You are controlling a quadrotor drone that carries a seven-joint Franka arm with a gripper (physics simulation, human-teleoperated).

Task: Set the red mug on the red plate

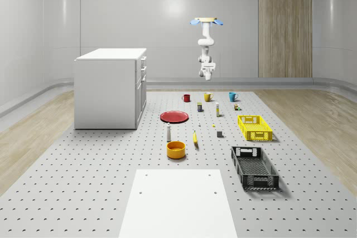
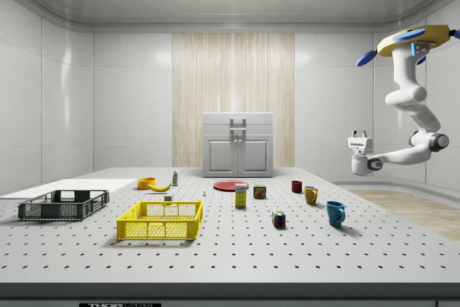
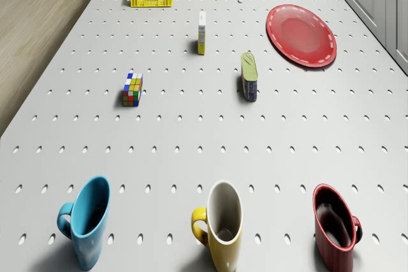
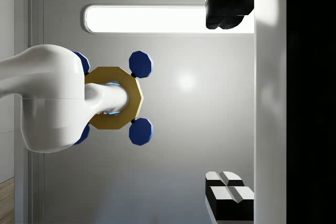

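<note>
The red mug stands upright on the perforated table, at one end of a row of three mugs. The red plate lies flat some way from it, close to the white cabinet. The drone hovers high above the table's far end, behind the mug row. Its arm hangs down and bends back, so my gripper points up at the ceiling, well above the mugs. The fingers stand wide apart with nothing between them.
A yellow mug and a blue mug stand beside the red one. A Rubik's cube, a can and a small carton lie between mugs and plate. Further off are a white cabinet, a yellow crate and a black crate.
</note>
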